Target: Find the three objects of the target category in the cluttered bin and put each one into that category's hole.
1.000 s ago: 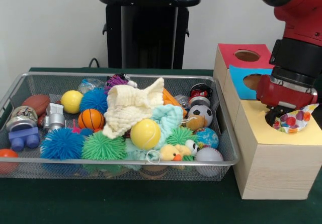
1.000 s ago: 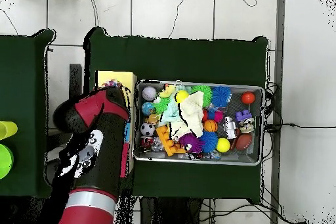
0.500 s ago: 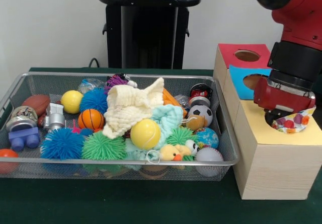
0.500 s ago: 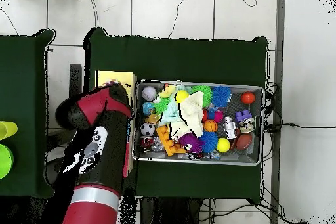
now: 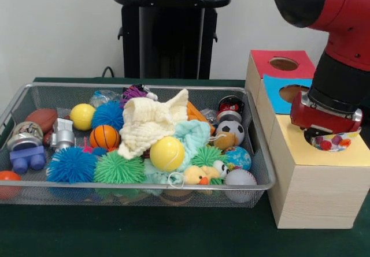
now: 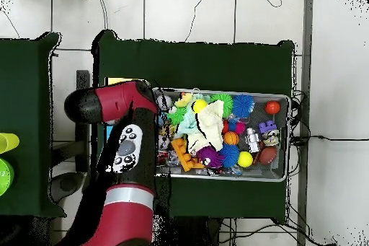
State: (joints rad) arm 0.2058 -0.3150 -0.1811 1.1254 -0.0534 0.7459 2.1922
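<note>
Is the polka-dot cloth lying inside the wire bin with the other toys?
No: in the front view the polka-dot cloth sits at the hole of the yellow-topped box, right under the gripper, outside the wire bin.

One bin (image 5: pixel 263 153), three boxes (image 5: pixel 315 187), three cloths (image 5: pixel 151 121), perhaps six spiky balls (image 5: pixel 70 164), two yellow balls (image 5: pixel 166 153).

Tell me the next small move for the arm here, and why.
Probably push the cloth further down into the hole. The pincer sits low in the yellow hole, and only a scrap of the spotted cloth shows at the rim, so it looks nearly in. Whether it is released, I cannot tell.
</note>
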